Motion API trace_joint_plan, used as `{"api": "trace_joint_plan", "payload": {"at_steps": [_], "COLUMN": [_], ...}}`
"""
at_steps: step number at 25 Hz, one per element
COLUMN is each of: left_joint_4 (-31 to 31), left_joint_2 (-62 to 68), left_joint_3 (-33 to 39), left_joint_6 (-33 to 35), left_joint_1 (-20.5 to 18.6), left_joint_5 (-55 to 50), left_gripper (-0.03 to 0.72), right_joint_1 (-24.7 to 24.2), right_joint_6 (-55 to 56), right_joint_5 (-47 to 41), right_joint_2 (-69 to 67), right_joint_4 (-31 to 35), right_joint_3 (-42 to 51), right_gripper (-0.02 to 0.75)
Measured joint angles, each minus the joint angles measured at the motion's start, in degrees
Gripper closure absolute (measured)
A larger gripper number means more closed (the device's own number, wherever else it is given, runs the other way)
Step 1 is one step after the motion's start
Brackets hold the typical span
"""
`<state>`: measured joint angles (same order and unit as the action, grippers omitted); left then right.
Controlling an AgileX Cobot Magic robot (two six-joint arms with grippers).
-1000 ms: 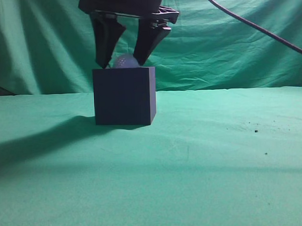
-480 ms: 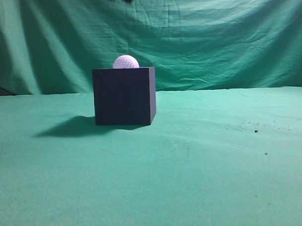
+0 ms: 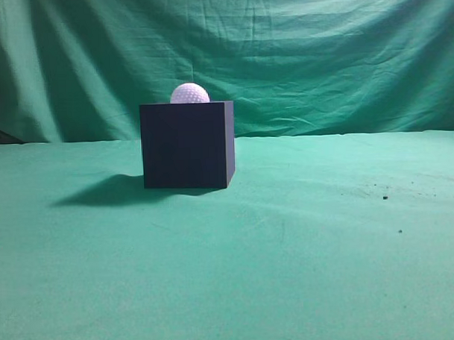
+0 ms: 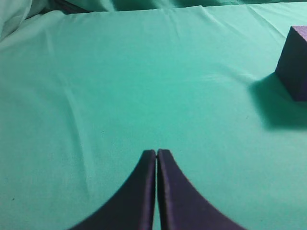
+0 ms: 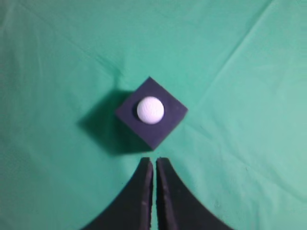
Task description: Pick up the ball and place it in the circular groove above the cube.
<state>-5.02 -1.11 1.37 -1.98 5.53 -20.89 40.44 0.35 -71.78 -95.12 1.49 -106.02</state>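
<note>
The white dimpled ball (image 3: 189, 93) sits on top of the dark navy cube (image 3: 187, 145), left of centre on the green cloth. In the right wrist view the ball (image 5: 150, 109) rests in the middle of the cube's top face (image 5: 168, 124), far below. My right gripper (image 5: 154, 160) is shut and empty, high above the cube. My left gripper (image 4: 156, 152) is shut and empty over bare cloth, with the cube (image 4: 293, 62) at its far right. Neither gripper shows in the exterior view.
A green cloth (image 3: 304, 249) covers the table and a green curtain (image 3: 320, 55) hangs behind. A few dark specks (image 3: 384, 197) lie on the cloth at the right. The cube casts a shadow (image 3: 101, 191) to its left.
The gripper that stood open around the ball on the cube one second ago has lifted out of the exterior view. The ball stays on the cube.
</note>
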Motion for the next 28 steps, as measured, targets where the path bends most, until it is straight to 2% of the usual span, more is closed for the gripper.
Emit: {"api": "trace_joint_plan", "payload": {"at_steps": [8,18,20,24,28], "left_joint_4": [0.0,0.0,0.0,0.0,0.0], "left_joint_2": [0.0,0.0,0.0,0.0,0.0], "left_joint_3": [0.0,0.0,0.0,0.0,0.0], "left_joint_6": [0.0,0.0,0.0,0.0,0.0], "left_joint_1": [0.0,0.0,0.0,0.0,0.0], "left_joint_5": [0.0,0.0,0.0,0.0,0.0], "left_gripper": [0.688,0.688,0.688,0.688,0.688], "right_joint_1": [0.0,0.0,0.0,0.0,0.0], "right_joint_6": [3.1,4.5,4.6,4.7,4.7], "right_joint_5": [0.4,18.4,19.7,17.0,15.3], "right_joint_2": [23.9,51.3,57.1,65.4,70.6], "right_joint_4": [-3.2,-1.4,0.1,1.5,-0.8], "right_joint_3": [21.2,53.1,58.6,64.4,67.6], "right_gripper": [0.738,0.738,0.738,0.738,0.738]}}
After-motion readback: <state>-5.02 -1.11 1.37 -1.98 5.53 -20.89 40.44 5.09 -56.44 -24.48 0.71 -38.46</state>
